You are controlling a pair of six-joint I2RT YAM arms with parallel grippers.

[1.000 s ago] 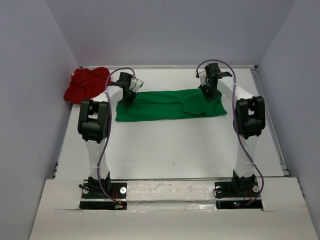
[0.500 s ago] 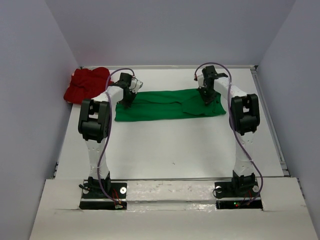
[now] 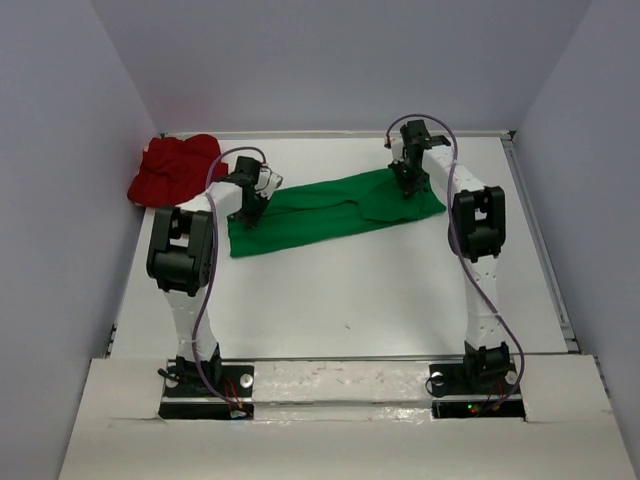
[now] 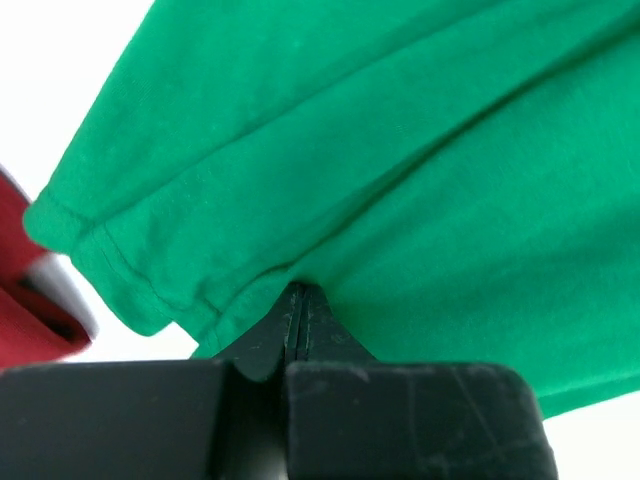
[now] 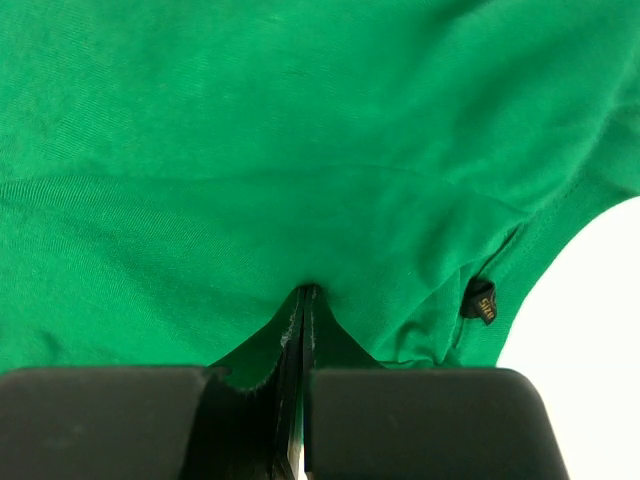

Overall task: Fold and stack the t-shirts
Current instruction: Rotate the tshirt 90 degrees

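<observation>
We find the green t-shirt (image 3: pixel 335 210) stretched as a long band across the far half of the table (image 3: pixel 350 290), between the two arms. The left gripper (image 3: pixel 248 215) sits at the band's left end and the right gripper (image 3: pixel 408 186) near its right end. In each wrist view the cloth runs straight out from the fingertips and fills most of the picture.

Compared with a second ago, the band no longer lies level. Its right end has shifted toward the far side and its left end sits nearer, so the band now slants. The right gripper has moved back and slightly inward. The left gripper has moved a little nearer. The red t-shirt (image 3: pixel 175 168) remains crumpled in the far left corner.

Both pairs of jaws are fully closed, fingers pressed together with a fold of green cloth pinched at the tips. Each gripper holds the green t-shirt and touches nothing else. A small dark label (image 5: pixel 482 300) hangs at the hem just right of the right gripper.
</observation>
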